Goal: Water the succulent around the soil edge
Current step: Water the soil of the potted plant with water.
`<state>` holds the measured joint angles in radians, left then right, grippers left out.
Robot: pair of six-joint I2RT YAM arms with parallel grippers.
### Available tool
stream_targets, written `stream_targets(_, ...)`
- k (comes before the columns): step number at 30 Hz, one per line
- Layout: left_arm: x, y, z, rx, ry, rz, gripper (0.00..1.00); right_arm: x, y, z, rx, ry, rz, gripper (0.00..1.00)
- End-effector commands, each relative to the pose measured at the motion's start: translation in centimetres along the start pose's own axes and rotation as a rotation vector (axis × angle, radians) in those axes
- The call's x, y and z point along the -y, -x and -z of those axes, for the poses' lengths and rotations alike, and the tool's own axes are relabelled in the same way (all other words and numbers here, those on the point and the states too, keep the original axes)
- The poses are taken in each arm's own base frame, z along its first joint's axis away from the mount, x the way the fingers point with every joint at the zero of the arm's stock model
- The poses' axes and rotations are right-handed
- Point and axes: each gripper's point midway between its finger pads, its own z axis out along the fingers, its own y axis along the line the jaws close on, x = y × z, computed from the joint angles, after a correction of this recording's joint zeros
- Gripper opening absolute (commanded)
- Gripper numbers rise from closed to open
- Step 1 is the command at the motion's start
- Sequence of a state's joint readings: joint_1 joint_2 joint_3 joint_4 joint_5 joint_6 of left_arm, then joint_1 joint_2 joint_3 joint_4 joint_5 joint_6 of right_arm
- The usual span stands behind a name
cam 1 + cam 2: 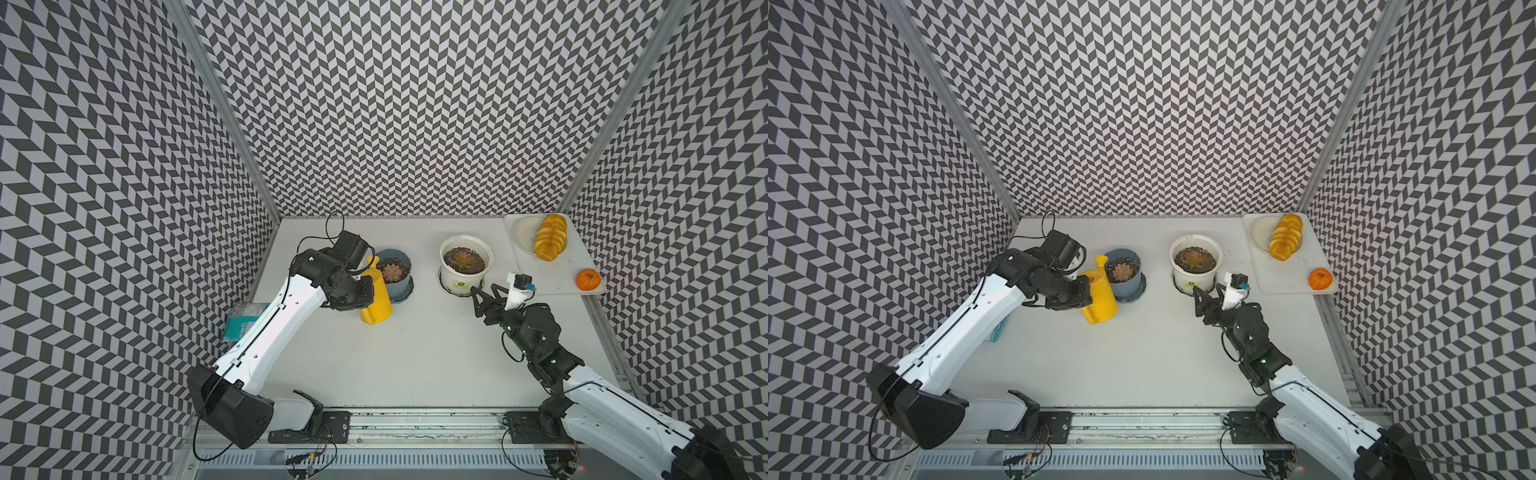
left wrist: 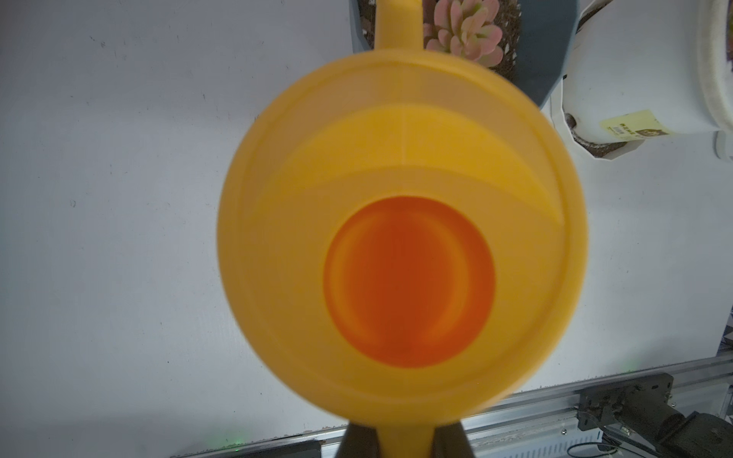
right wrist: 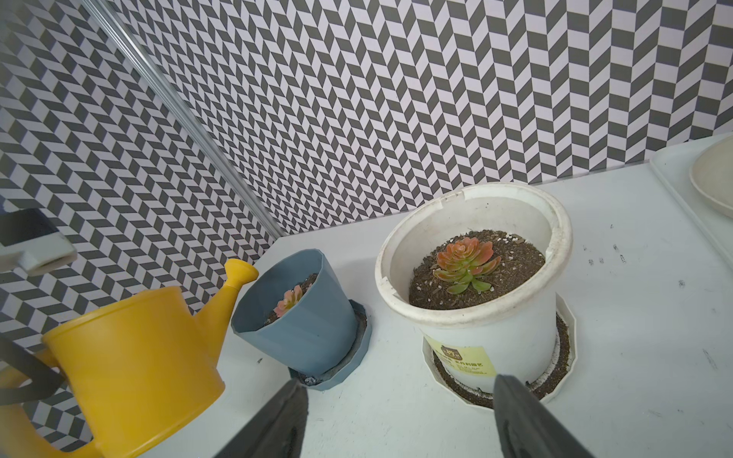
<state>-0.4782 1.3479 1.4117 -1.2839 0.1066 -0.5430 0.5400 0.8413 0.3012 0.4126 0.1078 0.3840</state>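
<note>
My left gripper [image 2: 402, 442] is shut on the handle of a yellow watering can [image 1: 376, 299], seen from above in the left wrist view. The can's spout [image 3: 238, 273] reaches the rim of a blue-grey pot [image 1: 397, 286] that holds a pink succulent [image 1: 392, 272] in dark soil. No water shows at the spout. To the right stands a white pot [image 1: 461, 282] on a saucer, with an orange-green succulent [image 3: 466, 263]. My right gripper [image 1: 484, 291] is open just in front of the white pot, with nothing between its fingers.
At the back right lies a white tray [image 1: 557, 278] with a plate [image 1: 523, 232], a bread loaf [image 1: 550, 237] and a small orange pumpkin [image 1: 588, 279]. A teal packet [image 1: 241, 320] lies at the left wall under my left arm. Patterned walls close three sides.
</note>
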Motion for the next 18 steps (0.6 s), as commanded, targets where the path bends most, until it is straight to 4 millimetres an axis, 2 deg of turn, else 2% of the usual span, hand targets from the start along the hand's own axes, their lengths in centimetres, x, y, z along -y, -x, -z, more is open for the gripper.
stream_targets(1,0.5,0.4,0.9,0.055,-0.029,-0.022,0.00,-0.7,1.3,-0.1,0.043,0.028,0.007,0.77)
stream_targets(18,0.4,-2.0,-0.1,0.014,-0.020,-0.054,0.00,-0.8,1.2,-0.2,0.039,0.035,0.012,0.77)
